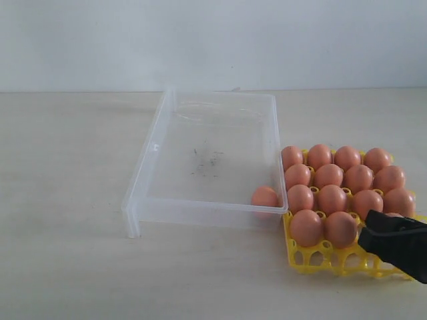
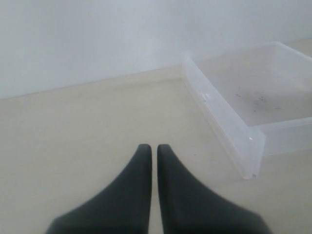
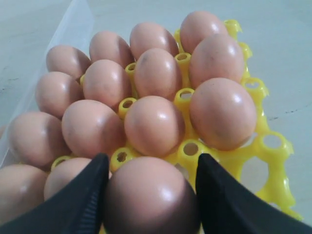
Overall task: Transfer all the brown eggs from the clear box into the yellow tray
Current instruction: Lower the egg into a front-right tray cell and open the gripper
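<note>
Eggs [image 1: 331, 199]: fourteen in tray [image 1: 313, 261], one in box [image 1: 143, 173], one pinched by right pincer [image 3: 152, 160] (left pincer [image 2: 154, 147] pressed together)

Left gripper [image 2: 152, 147] pinched together, raised and nearly level — right gripper [image 3: 152, 163] clasps a brown egg [image 3: 151, 197].

Fifteen orange-brown oval eggs [image 3: 153, 124] sit at one yellow plastic lattice tray [image 1: 319, 261]. A sixteenth egg [image 1: 265, 197] lies in one clear plastic box [image 1: 200, 212] beside it.
</note>
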You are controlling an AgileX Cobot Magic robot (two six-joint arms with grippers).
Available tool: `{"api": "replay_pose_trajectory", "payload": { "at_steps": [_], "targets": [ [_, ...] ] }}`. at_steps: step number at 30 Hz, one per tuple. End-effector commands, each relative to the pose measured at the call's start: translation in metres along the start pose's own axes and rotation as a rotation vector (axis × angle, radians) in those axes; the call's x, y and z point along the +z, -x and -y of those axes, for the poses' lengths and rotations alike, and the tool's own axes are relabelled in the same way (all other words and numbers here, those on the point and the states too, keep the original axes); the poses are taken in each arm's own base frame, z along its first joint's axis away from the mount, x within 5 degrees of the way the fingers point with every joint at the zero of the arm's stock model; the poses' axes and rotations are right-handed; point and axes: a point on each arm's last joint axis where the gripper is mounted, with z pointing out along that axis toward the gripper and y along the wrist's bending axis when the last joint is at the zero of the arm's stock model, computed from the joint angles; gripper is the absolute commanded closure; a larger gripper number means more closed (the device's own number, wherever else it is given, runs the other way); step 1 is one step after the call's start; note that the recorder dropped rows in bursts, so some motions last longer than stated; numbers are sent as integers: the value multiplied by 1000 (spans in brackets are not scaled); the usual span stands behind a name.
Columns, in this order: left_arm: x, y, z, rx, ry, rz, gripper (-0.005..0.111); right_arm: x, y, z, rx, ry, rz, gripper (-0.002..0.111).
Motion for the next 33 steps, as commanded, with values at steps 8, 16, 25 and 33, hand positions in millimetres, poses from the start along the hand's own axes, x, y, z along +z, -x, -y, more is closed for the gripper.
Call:
{"api": "replay_pose_trajectory", "payload": {
  "at_steps": [8,16,25,33],
  "targets": [
    [0,-1,0,3,-5,2,103,27,15,-20,-17,12,-90,109],
    [0,-1,0,3,-5,2,103,26,7,-16,-15,-32,-178,109],
    [0,-1,0,3,-5,2,103,54,16,-30,-11,-23,-190,109],
    [0,-1,0,3,-5,2,103,76,2,-31,-65,-11,-240,109]
  ]
}}
